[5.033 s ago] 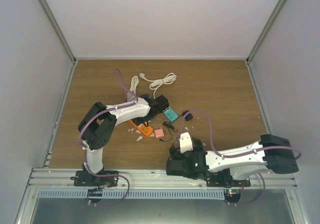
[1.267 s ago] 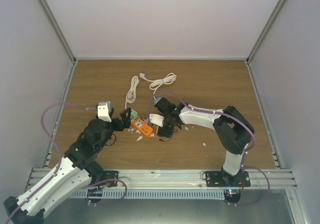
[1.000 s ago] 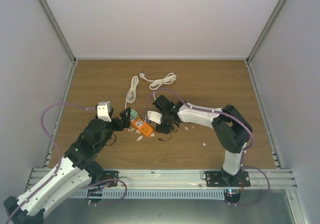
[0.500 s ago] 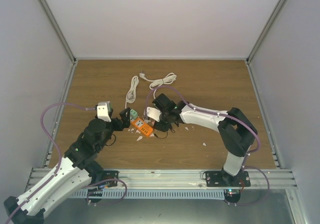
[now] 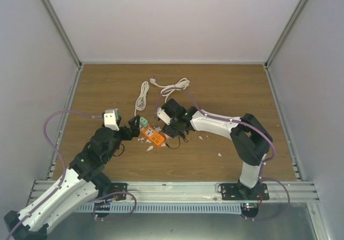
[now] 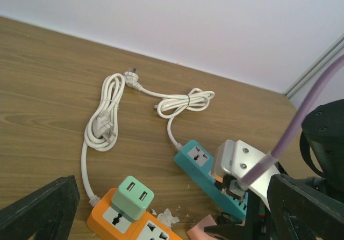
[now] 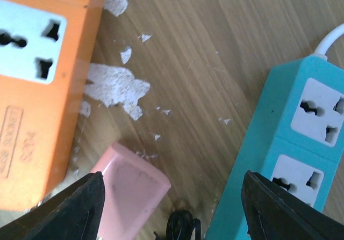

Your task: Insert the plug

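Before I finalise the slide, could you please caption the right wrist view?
Open right gripper hovers over a pink block lying between the orange power strip and teal power strip.

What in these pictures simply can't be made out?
- The plug: top view, lost under the right gripper; right wrist view, only a black cord loop at the bottom edge.
- Teal power strip: left wrist view, one end covered by the right arm.
- Orange strip: right wrist view, cut by left edge.
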Robot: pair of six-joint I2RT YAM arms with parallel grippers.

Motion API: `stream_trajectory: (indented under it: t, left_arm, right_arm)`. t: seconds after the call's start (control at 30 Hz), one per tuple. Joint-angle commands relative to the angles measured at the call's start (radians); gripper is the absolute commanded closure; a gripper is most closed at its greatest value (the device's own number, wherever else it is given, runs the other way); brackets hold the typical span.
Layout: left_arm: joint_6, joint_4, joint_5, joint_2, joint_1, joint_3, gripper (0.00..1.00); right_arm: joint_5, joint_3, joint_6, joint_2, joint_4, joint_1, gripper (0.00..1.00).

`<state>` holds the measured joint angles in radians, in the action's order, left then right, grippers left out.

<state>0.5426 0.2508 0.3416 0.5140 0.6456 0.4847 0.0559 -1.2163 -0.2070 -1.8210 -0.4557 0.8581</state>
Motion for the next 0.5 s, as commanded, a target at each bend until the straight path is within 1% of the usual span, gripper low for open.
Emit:
stream_trajectory:
  t: [0.0, 0.13, 0.27, 0.47]
  left_arm:
    - [0.010, -0.034, 0.023, -0.003, -0.004, -0.014, 0.01]
    - [0.010, -0.035, 0.025, 0.002, -0.006, -0.015, 0.01]
    - [0.011, -0.037, 0.027, 0.007, -0.006, -0.015, 0.01]
    - [0.011, -0.038, 0.027, 0.011, -0.006, -0.013, 0.01]
  right_arm:
    - [0.045, -0.053, 0.113, -0.050, -0.029, 0.001, 0.28]
    - [0.024, -0.044, 0.166, -0.057, -0.019, 0.002, 0.29]
    - [0.011, -0.033, 0.205, -0.060, -0.016, 0.004, 0.35]
    - [0.030, -0.008, 0.285, -0.064, -0.003, 0.039, 0.39]
